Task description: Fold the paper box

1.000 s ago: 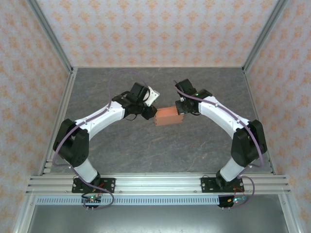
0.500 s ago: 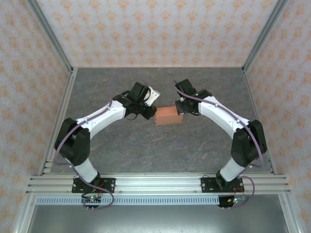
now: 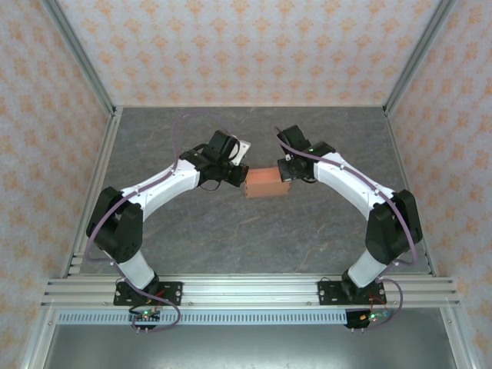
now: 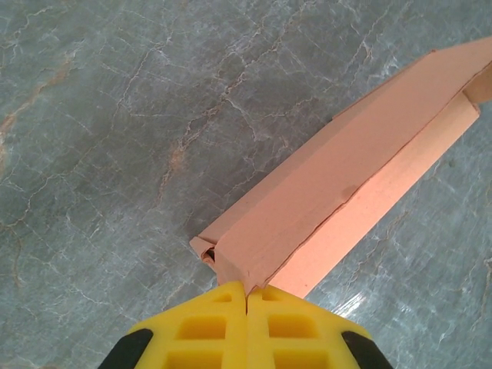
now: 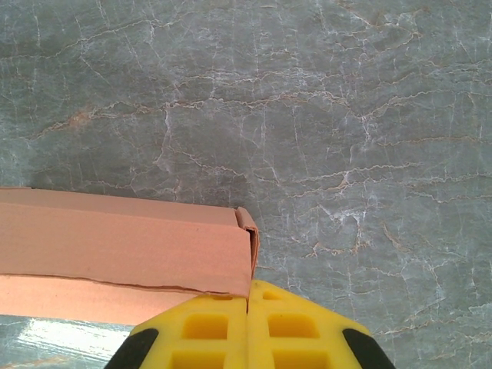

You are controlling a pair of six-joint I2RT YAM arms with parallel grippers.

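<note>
Paper box (image 3: pixel 265 183): wrist views show left hand (image 4: pixel 247 296), right hand (image 5: pixel 247 296) pinching corners.

White arms (image 3: pixel 165 184) with black joints, purple cables (image 3: pixel 174 138), yellow gripper fingers (image 4: pixel 223 307).

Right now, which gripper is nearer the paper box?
Neither: both touch it. The left gripper is shut on the paper box at its left end corner; the right gripper is shut on its right end corner.

Salmon-orange box (image 4: pixel 361 165) against yellow fingers (image 4: pixel 201 329); grey table (image 4: pixel 115 115) beyond them, veined white and tan; walls (image 3: pixel 231 46) pale with orange floral print; arms (image 3: pixel 165 184) white with black joints.
</note>
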